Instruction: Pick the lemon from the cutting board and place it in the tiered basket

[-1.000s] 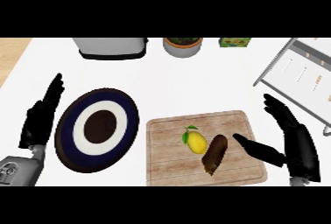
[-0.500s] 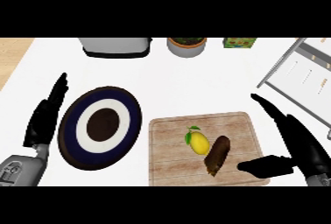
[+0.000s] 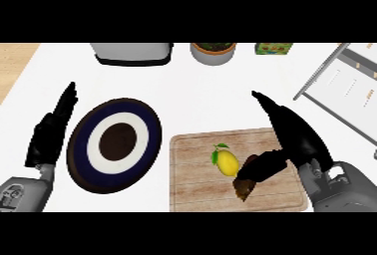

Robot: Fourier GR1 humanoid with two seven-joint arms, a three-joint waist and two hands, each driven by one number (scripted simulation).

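A yellow lemon point(image 3: 229, 162) with a green leaf lies on the wooden cutting board point(image 3: 199, 187) at lower centre. Just right of it lies a dark brown oblong thing point(image 3: 243, 188), partly hidden by my right hand's thumb. My right hand point(image 3: 295, 137) hovers over the board's right side, open, fingers straight and pointing up-left, thumb reaching toward the lemon without touching it. The tiered basket point(image 3: 342, 84) shows as a grey wire frame at the right edge. My left hand point(image 3: 50, 133) rests open at the left, fingers up.
A dark blue and white plate point(image 3: 115, 142) sits left of the board. At the counter's back stand a grey appliance point(image 3: 132, 52), a potted plant point(image 3: 213, 51) and a small green box point(image 3: 273, 48).
My right hand has moved left over the board, its thumb now close beside the lemon and covering part of the brown thing. The left hand has stayed put.
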